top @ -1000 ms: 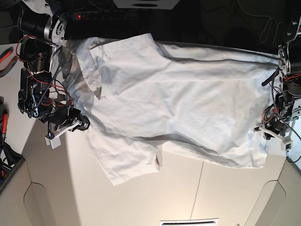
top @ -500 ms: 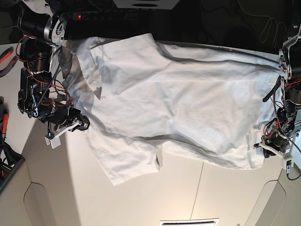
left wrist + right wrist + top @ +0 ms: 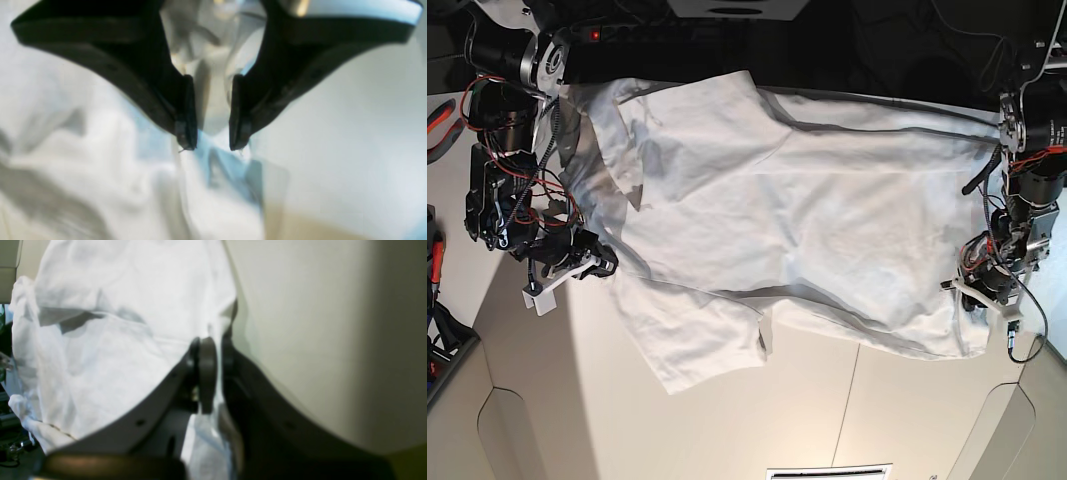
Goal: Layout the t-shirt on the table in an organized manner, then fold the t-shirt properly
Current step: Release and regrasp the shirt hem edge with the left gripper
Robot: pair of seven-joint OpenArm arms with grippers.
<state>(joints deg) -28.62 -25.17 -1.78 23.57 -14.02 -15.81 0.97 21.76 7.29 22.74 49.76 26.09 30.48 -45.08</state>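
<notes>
The white t-shirt (image 3: 807,220) lies spread across the table (image 3: 827,420), with one sleeve (image 3: 692,340) toward the near side and the other folded over at the top left. My right gripper (image 3: 577,268) is shut on the shirt's edge near the shoulder; in the right wrist view (image 3: 211,373) fabric (image 3: 116,340) is pinched between the jaws. My left gripper (image 3: 979,290) is at the hem end. In the left wrist view (image 3: 212,143) its fingers stand a narrow gap apart with a fold of blurred fabric (image 3: 213,186) rising between them.
The table's back edge meets a dark area with a power strip (image 3: 595,35). Red-handled tools (image 3: 439,125) and a dark bin (image 3: 442,370) are at the left edge. A thin seam (image 3: 852,400) crosses the tabletop.
My left arm has dipped toward the near edge and then moved inward over the hem; the hem end has shifted slightly inward. The right arm has not moved.
</notes>
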